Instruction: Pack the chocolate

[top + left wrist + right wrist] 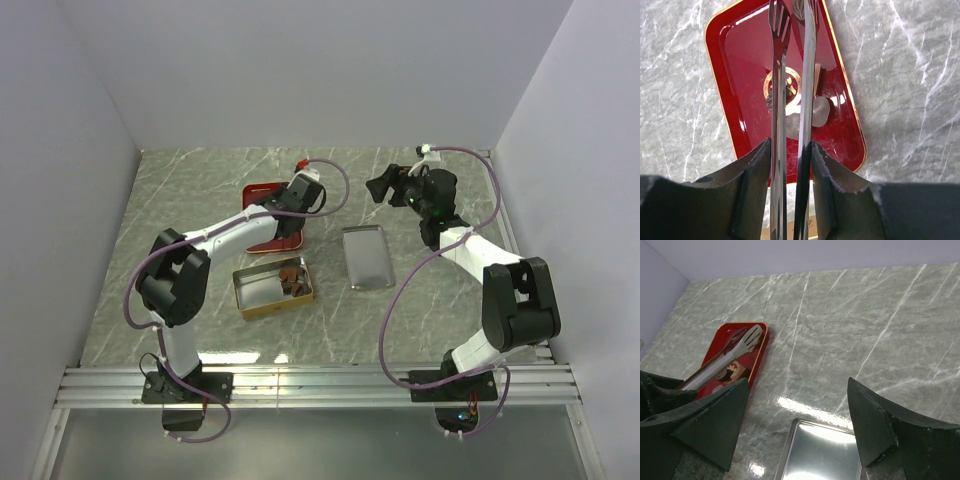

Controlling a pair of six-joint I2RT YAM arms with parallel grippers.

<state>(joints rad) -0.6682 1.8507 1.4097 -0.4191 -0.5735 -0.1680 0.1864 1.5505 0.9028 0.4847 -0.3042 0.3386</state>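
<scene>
Clamping the tongs (778, 75) in the left gripper (789, 150) above the red tray (745, 65), risking a clatter or a slide over its rim if letting go at a tilt. Finding the chocolate (293, 277) sitting in the gold tin (256, 289) just near-side of the tray, lid (366, 258) lying off to the tray's right; hanging the right gripper (798, 390) wide apart and empty further right, blocking nothing

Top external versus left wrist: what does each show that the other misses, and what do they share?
Only top external: the gold tin holding the chocolate, the silver lid beside it, and the open right gripper. Only left wrist: the metal tongs clamped in the left gripper, and the tray's gold emblem. Both: the red tray on the marble table.
</scene>
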